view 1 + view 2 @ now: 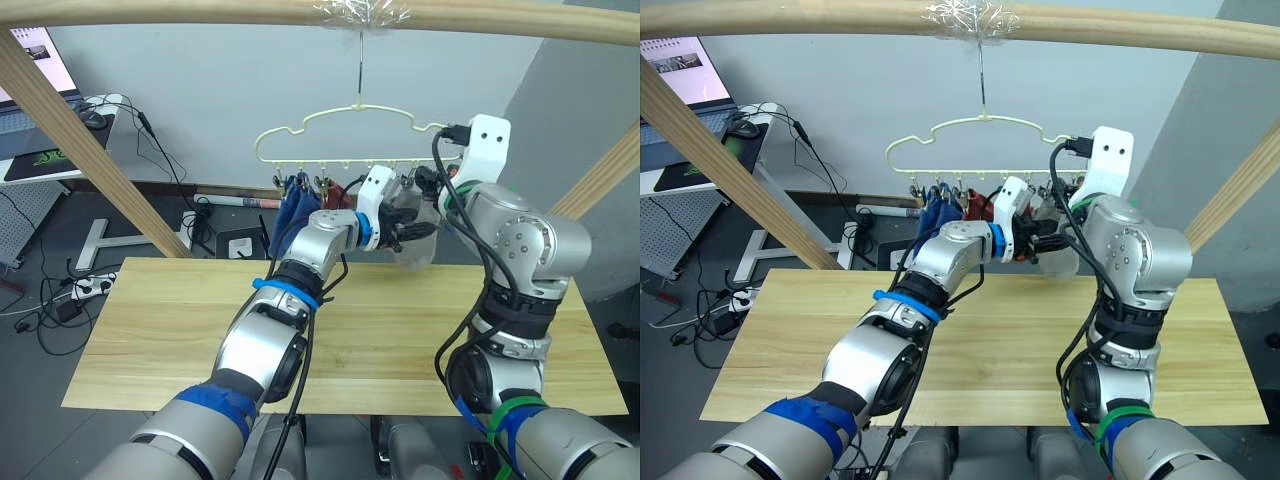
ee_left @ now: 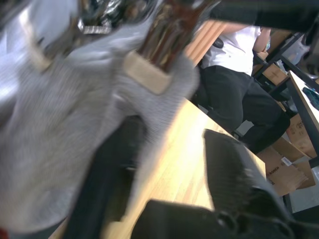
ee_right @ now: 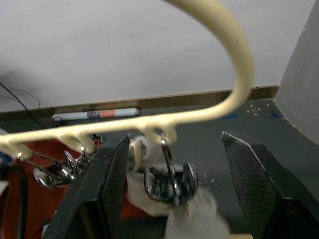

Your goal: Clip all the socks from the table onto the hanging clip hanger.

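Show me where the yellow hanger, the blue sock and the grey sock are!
clip hanger (image 1: 300,131): left eye view, on its wavy top wire.
blue sock (image 1: 294,210): left eye view, on the hanging cloth.
grey sock (image 2: 60,149): left wrist view, on the knit body.

A pale grey wall (image 1: 200,90) backs the scene, with a dark baseboard (image 3: 199,98) above a grey floor (image 1: 40,300) strewn with cables (image 1: 60,295). At far left a white desk (image 1: 60,170) carries a monitor (image 1: 40,55). Slanted wooden poles (image 1: 90,150) frame the space. A seated person (image 2: 239,64) and cardboard boxes (image 2: 284,169) appear beyond.
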`<state>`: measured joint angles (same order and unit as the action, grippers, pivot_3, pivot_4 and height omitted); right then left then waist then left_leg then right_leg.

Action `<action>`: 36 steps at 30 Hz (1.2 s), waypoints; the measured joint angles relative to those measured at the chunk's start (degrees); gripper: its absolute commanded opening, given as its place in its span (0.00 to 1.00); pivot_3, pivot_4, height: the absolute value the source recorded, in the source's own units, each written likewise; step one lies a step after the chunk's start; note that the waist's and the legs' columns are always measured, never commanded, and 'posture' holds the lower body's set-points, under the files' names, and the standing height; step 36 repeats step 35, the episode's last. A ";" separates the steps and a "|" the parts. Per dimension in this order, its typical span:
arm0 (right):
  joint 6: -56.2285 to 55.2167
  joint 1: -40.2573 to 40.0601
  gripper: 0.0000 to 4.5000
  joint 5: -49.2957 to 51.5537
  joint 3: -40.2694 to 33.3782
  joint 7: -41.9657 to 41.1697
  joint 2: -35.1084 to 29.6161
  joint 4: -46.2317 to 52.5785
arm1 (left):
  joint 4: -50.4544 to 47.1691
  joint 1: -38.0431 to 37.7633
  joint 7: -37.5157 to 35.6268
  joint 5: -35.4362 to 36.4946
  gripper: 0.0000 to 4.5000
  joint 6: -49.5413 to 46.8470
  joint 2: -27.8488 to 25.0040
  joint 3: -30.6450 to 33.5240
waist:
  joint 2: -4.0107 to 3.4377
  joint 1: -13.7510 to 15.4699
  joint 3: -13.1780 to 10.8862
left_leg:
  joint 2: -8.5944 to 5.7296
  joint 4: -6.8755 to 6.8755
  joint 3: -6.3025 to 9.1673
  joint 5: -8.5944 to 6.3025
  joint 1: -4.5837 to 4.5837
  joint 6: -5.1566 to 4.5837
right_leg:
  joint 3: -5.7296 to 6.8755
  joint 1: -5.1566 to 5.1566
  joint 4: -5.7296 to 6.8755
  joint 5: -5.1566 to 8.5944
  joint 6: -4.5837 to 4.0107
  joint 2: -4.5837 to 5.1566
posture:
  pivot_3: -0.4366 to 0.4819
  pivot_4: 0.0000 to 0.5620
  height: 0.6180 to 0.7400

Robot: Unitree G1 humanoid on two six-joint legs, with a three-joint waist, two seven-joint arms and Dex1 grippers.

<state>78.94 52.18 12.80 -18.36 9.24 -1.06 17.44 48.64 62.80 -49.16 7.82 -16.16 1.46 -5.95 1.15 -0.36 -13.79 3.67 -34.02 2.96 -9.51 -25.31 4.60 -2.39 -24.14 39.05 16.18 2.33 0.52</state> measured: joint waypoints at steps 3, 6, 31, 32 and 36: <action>2.65 -0.99 0.68 0.45 -0.21 -1.54 -0.91 3.32 | -4.84 -2.40 -0.40 0.24 0.92 -2.26 -1.38 -0.04 | -0.01 -0.14 0.01 | 0.00 0.00 0.01 0.00 0.01 0.00 | 0.00 0.00 0.02 0.00 0.00 0.00 | 0.50 0.36 1.00; 5.58 -3.38 0.68 1.60 -0.21 -3.50 -2.49 7.25 | -11.50 -6.93 -0.53 1.83 1.00 -6.37 -3.06 0.36 | -0.02 -0.30 0.01 | 0.00 -0.01 0.01 0.00 0.02 0.01 | -0.01 0.01 0.03 0.00 0.00 0.00 | 0.49 0.36 1.00; -25.63 -70.51 0.68 5.65 9.14 -22.04 -11.02 28.88 | -57.25 -60.55 10.96 9.33 1.00 -9.85 -21.36 14.00 | 0.27 -1.27 1.42 | 0.01 -0.85 -0.07 0.00 0.67 0.04 | -0.26 0.94 -0.10 0.13 -0.13 0.11 | 0.57 0.29 1.00; -26.80 -71.47 0.68 5.37 9.32 -22.09 -11.08 28.12 | -57.32 -61.45 11.19 9.49 1.00 -9.48 -21.54 14.67 | 0.32 -1.23 1.57 | 0.00 -0.85 -0.10 0.00 0.67 0.04 | -0.28 0.94 -0.12 0.13 -0.13 0.15 | 0.58 0.29 1.00; -29.44 -72.26 0.68 4.95 9.72 -22.44 -11.56 26.49 | -57.33 -62.67 11.98 10.02 1.00 -8.73 -21.48 15.38 | 0.34 -0.99 1.65 | -0.02 -0.85 -0.13 0.00 0.67 0.04 | -0.26 0.93 -0.12 0.12 -0.14 0.20 | 0.58 0.29 1.00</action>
